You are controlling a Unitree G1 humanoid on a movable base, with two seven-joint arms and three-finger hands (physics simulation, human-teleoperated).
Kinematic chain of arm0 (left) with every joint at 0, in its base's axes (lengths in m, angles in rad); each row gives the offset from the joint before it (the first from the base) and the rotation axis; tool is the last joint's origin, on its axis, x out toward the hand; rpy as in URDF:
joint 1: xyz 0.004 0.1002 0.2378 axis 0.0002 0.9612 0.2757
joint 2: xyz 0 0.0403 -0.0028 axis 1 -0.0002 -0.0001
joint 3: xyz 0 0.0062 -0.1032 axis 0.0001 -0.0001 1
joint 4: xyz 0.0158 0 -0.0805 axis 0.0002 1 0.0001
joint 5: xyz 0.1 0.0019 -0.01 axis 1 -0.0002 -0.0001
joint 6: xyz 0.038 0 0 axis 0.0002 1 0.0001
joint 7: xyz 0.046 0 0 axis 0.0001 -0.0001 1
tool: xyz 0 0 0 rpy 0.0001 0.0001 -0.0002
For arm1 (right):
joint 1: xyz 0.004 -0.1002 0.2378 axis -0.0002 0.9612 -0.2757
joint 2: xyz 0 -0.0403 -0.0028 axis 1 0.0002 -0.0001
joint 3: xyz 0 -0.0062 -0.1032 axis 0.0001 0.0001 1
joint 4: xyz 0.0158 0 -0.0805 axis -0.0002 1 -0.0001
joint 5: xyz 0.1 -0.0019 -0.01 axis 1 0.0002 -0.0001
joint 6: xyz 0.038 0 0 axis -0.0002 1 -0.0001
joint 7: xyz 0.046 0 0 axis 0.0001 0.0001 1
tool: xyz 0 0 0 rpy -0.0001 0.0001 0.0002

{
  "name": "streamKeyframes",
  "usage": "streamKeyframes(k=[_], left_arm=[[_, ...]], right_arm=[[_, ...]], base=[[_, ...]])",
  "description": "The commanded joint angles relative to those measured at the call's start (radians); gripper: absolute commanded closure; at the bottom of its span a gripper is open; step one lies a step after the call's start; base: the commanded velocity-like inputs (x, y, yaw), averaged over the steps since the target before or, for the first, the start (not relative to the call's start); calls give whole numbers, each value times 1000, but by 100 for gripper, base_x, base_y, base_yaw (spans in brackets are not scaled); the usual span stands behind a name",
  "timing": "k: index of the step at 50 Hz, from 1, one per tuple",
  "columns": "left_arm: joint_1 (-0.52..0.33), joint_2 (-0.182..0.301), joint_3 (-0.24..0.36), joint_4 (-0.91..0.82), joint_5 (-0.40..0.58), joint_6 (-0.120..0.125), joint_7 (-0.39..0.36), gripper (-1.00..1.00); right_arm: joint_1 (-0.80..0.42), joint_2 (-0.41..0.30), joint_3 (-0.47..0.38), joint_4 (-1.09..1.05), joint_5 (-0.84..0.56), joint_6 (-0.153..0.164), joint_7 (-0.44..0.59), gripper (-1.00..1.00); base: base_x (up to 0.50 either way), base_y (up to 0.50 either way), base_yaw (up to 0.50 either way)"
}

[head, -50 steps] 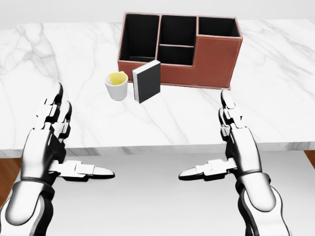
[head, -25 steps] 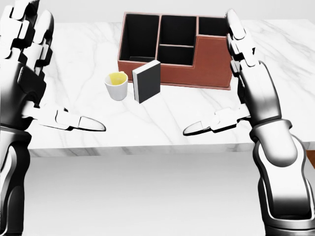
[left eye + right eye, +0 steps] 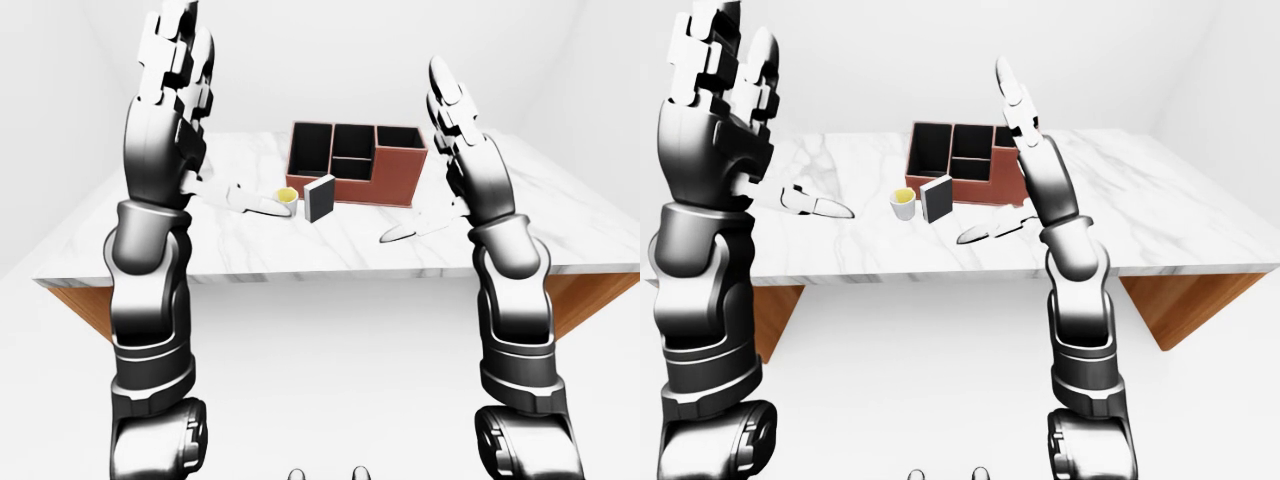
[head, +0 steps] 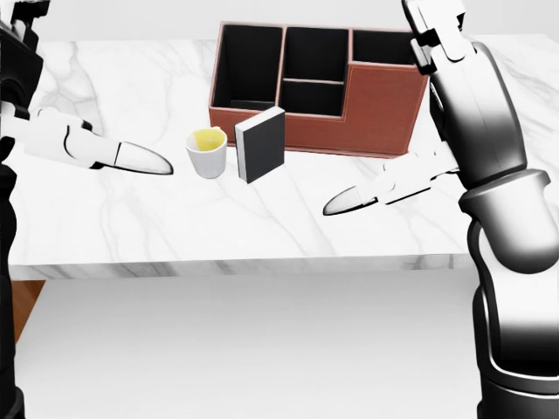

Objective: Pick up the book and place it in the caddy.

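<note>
The book [image 4: 260, 144] stands up tall on the white worktop [image 4: 489, 175], just near the brown caddy [image 4: 376, 109] and right beside a small cup [image 4: 207, 153]. Both hands are held high with fingers spread wide, holding nothing. The right hand [image 3: 455, 135] looks a bit closer to the book than the left hand [image 3: 172, 95]. The book lies far from both, between them.

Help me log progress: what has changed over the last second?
Both arms rose: the left robot hand and right robot hand went from low near the table edge to raised, open, holding nothing. The dark upright book, white cup, brown compartmented caddy and marble table stayed put.
</note>
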Motion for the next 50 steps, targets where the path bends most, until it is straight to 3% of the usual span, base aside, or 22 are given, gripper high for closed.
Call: streamKeyframes(k=[1, 11, 50], left_arm=[[-25, 8, 8, -1, -7, 0, 18, -100], [-20, 14, 9, 10, -9, 0, 22, -100], [19, -9, 0, -2, -27, 0, 40, -100]], right_arm=[[-1, -5, 5, -20, -23, 0, 17, -100], [-7, 2, 3, 7, -54, 0, 4, -100], [4, 2, -1, 56, -19, 0, -10, -100]], base=[[0, 0, 0], [1, 44, 0], [2, 0, 0]])
